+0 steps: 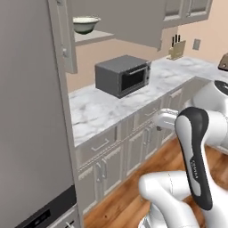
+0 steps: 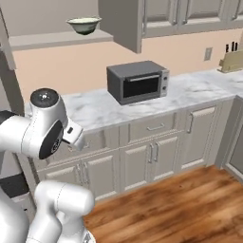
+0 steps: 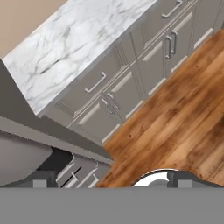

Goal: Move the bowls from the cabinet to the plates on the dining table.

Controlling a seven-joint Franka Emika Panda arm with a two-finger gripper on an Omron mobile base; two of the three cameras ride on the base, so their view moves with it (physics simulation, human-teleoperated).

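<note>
One bowl (image 1: 86,24) (image 2: 84,24), cream inside and dark green below, stands upright on the low shelf of the open cabinet (image 1: 63,40) (image 2: 56,40), whose doors are swung wide. My gripper (image 3: 110,182) is far below it at drawer height. It looks down at the counter's edge, the drawer fronts and the wood floor. Its two dark fingertips (image 3: 43,181) stand wide apart with nothing between them, so it is open. The folded arm (image 1: 196,147) (image 2: 45,128) is in front of the lower cabinets. The plates and the dining table are out of view.
A grey microwave (image 1: 122,75) (image 2: 137,81) sits on the marble counter (image 1: 98,111) (image 2: 95,107) under the cabinet. A knife block (image 1: 177,49) (image 2: 231,59) stands far right. A tall grey appliance (image 1: 31,133) walls off the left. Wood floor (image 2: 180,204) lies in front.
</note>
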